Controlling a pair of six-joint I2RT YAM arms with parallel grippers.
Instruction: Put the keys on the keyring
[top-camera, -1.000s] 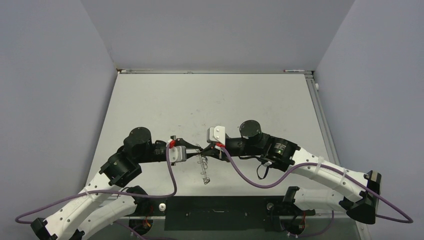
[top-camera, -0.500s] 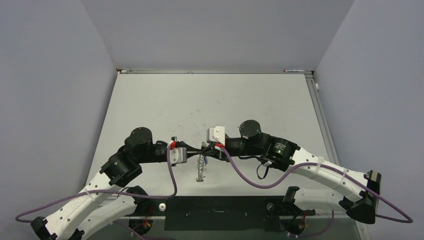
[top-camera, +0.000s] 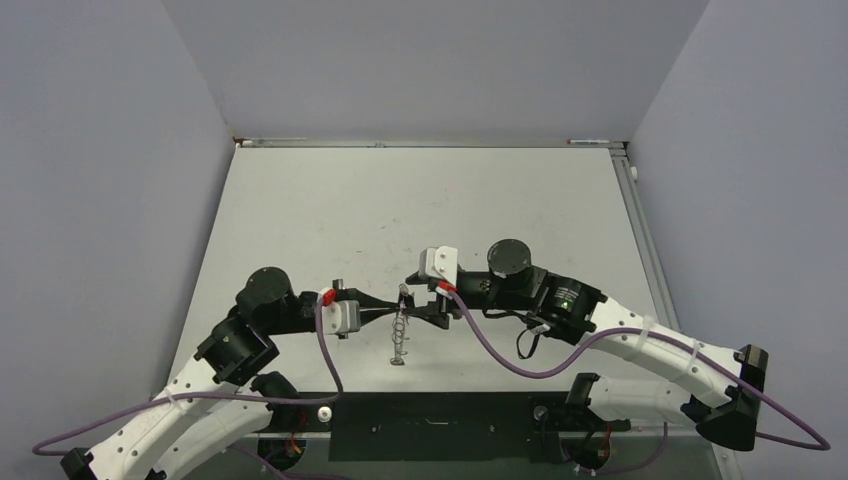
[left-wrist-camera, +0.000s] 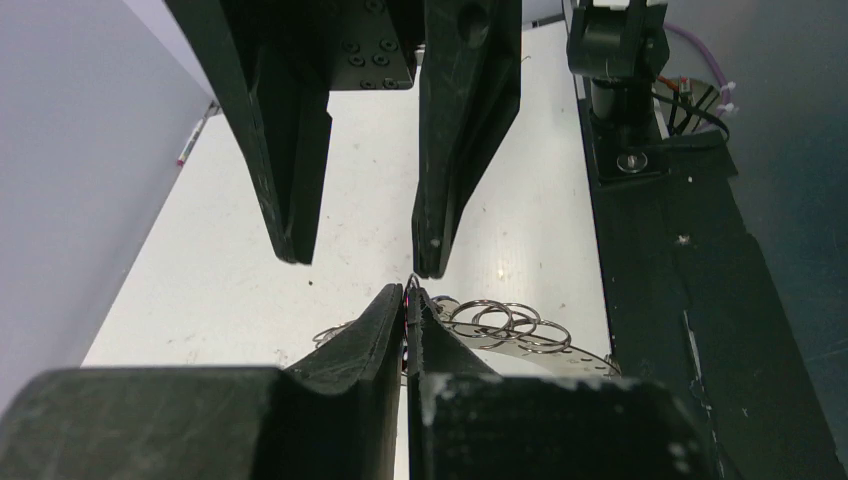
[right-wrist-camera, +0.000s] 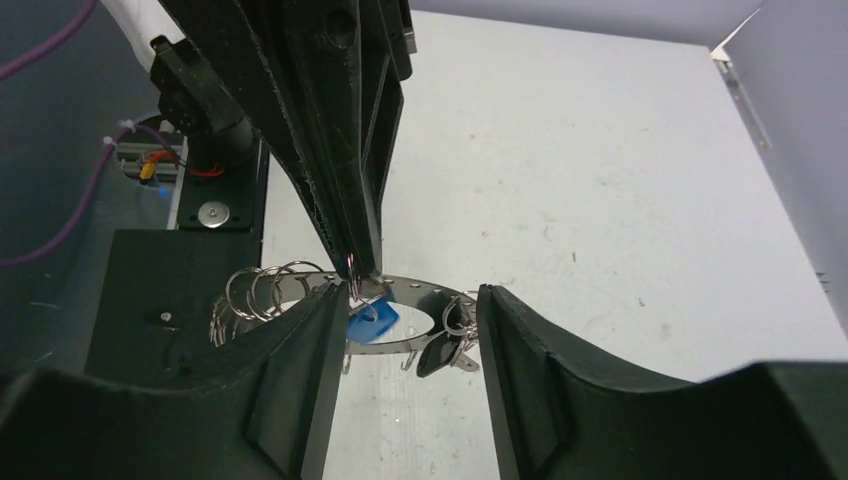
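The keyring, a flat grey ring edged with wire loops, hangs above the table between the two arms. My left gripper is shut on one thin wire loop at its rim, which shows clearly in the left wrist view. In the right wrist view the keyring is seen at a slant. A blue-headed key hangs beneath it by the left gripper's tips, and a black-headed key dangles from a loop further right. My right gripper is open, its fingers either side of the ring and not touching it.
A black base plate runs along the table's near edge between the arm mounts. Purple cables trail from both wrists. Grey walls close in the white table on three sides.
My left gripper has shut on a loop of the keyring and my right gripper has opened and let go. The left arm has drawn slightly left, and the ring now hangs from it.
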